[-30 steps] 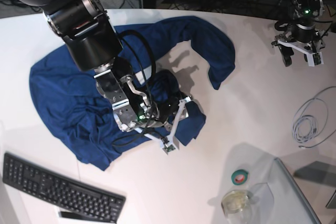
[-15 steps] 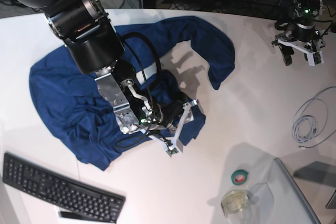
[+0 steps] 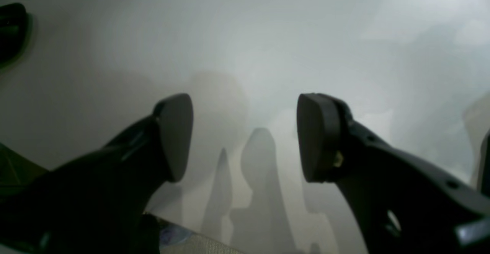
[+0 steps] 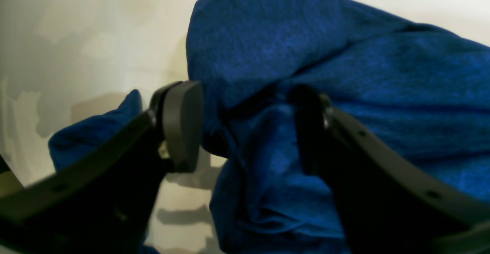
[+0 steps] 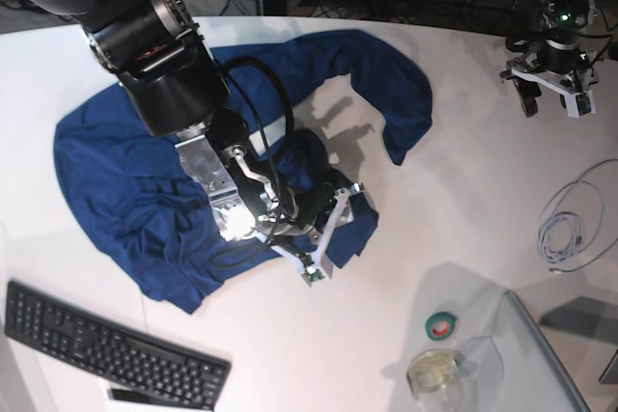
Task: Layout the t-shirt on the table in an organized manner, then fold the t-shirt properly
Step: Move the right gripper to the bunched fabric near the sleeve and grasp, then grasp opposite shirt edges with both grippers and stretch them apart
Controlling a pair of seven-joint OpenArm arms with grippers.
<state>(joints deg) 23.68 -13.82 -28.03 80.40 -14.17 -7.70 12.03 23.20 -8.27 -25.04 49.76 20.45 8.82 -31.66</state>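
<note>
My table (image 5: 463,200) is white with a curved far edge. The t-shirt (image 5: 106,180) lies crumpled on it, and I place all else by that shirt. A keyboard (image 5: 106,346) sits just beside its near hem. Well apart, on the side away from the keyboard, lie a coiled cable (image 5: 570,224), a green tape roll (image 5: 442,325) and a clear jar (image 5: 435,373).

The t-shirt (image 5: 116,171) is plain navy blue. The table (image 5: 463,200) is white. The keyboard (image 5: 106,344) is black; the tape roll (image 5: 441,325) is green.
</note>
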